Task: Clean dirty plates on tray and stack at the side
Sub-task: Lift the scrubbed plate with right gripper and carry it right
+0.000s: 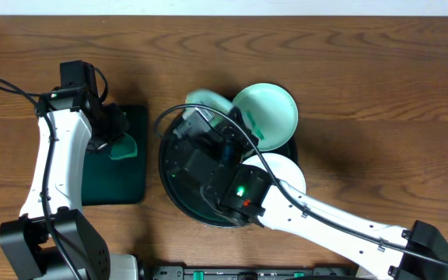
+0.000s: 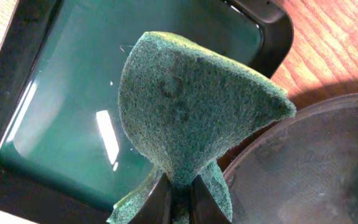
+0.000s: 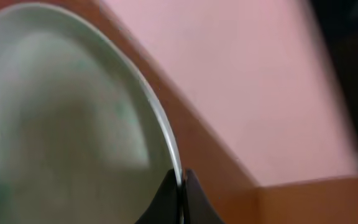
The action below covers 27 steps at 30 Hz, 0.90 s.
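Plate rim sits pinched between the right gripper's narrow fingers, held tilted over the tray. Another white plate lies beneath that arm. Left gripper clamps a green scouring pad, with the dark green rectangular tray just below it.

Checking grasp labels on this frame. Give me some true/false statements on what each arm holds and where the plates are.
1. The left fingers grip a green scrub pad. True.
2. The pad hangs over the round black tray. False: it is over the green rectangular tray.
3. The right fingers pinch a plate by its rim. True.
4. All plates are stacked on the table. False: none is stacked; a white plate lies at the black tray's edge.
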Each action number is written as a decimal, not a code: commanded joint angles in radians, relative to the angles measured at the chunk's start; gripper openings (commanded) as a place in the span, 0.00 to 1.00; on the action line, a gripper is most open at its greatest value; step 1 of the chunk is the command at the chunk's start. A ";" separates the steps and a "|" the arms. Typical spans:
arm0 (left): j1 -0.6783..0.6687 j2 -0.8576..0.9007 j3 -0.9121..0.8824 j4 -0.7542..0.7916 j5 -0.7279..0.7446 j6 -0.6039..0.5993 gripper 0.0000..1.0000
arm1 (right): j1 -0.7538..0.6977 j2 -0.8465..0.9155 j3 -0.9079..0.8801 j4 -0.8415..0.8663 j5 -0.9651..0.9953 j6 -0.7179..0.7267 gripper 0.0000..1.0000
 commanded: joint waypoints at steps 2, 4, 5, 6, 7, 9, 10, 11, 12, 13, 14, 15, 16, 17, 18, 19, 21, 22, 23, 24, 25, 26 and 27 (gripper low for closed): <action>0.003 -0.006 0.016 0.000 -0.006 0.023 0.07 | -0.091 -0.024 0.011 -0.076 -0.409 0.344 0.01; 0.003 -0.006 0.016 0.000 -0.006 0.023 0.07 | -0.150 -0.035 0.011 -0.066 -0.575 0.383 0.01; 0.003 -0.006 0.016 0.000 -0.006 0.023 0.07 | -0.188 -0.047 0.012 -0.055 -0.669 0.383 0.01; 0.003 -0.006 0.016 0.000 -0.006 0.023 0.07 | -0.214 -0.057 0.013 -0.050 -0.728 0.383 0.01; 0.003 -0.006 0.016 0.000 -0.006 0.023 0.07 | -0.266 -0.077 0.013 -0.043 -0.826 0.384 0.01; 0.003 -0.006 0.016 -0.001 -0.006 0.023 0.07 | -0.360 -0.115 0.014 -0.040 -0.970 0.392 0.01; 0.003 -0.006 0.016 -0.001 -0.006 0.023 0.07 | -0.412 -0.135 0.014 -0.040 -1.035 0.404 0.01; 0.003 -0.006 0.015 -0.001 -0.006 0.023 0.07 | -0.465 -0.154 0.014 -0.045 -1.093 0.419 0.01; 0.003 -0.006 0.015 -0.001 -0.006 0.024 0.07 | -0.531 -0.177 0.014 -0.053 -1.149 0.441 0.01; 0.003 -0.006 0.015 -0.001 -0.006 0.031 0.07 | -0.600 -0.201 0.014 -0.066 -1.198 0.468 0.01; 0.003 -0.006 0.015 -0.001 -0.006 0.035 0.07 | -0.664 -0.223 0.014 -0.079 -1.239 0.490 0.01; 0.003 -0.006 0.015 -0.001 -0.007 0.037 0.07 | -0.723 -0.242 0.014 -0.092 -1.270 0.501 0.01; 0.003 -0.006 0.015 -0.001 -0.007 0.037 0.07 | -0.794 -0.265 0.014 -0.111 -1.302 0.504 0.01; 0.003 -0.006 0.015 -0.001 -0.006 0.037 0.07 | -0.842 -0.280 0.014 -0.125 -1.318 0.504 0.01; 0.003 -0.006 0.015 -0.001 -0.006 0.037 0.07 | -0.913 -0.301 0.014 -0.151 -1.327 0.504 0.01; 0.003 -0.006 0.015 -0.001 -0.006 0.037 0.07 | -0.974 -0.317 0.014 -0.180 -1.327 0.503 0.01; 0.003 -0.006 0.015 -0.001 -0.007 0.037 0.07 | -1.119 -0.341 0.014 -0.264 -1.315 0.502 0.01; 0.003 -0.006 0.015 -0.001 -0.006 0.037 0.07 | -1.175 -0.343 0.014 -0.301 -1.315 0.497 0.01; 0.003 -0.006 0.015 0.000 -0.006 0.037 0.07 | -1.218 -0.342 0.013 -0.331 -1.314 0.488 0.01; 0.003 -0.006 0.015 -0.001 -0.007 0.037 0.07 | -1.259 -0.338 0.009 -0.359 -1.314 0.472 0.01; 0.003 -0.006 0.015 -0.001 -0.007 0.037 0.07 | -1.302 -0.334 -0.001 -0.388 -1.308 0.463 0.01; 0.003 -0.006 0.015 -0.001 -0.007 0.037 0.07 | -1.339 -0.329 -0.015 -0.412 -1.297 0.458 0.01; 0.003 -0.006 0.015 -0.001 -0.007 0.037 0.07 | -1.366 -0.324 -0.030 -0.426 -1.283 0.456 0.01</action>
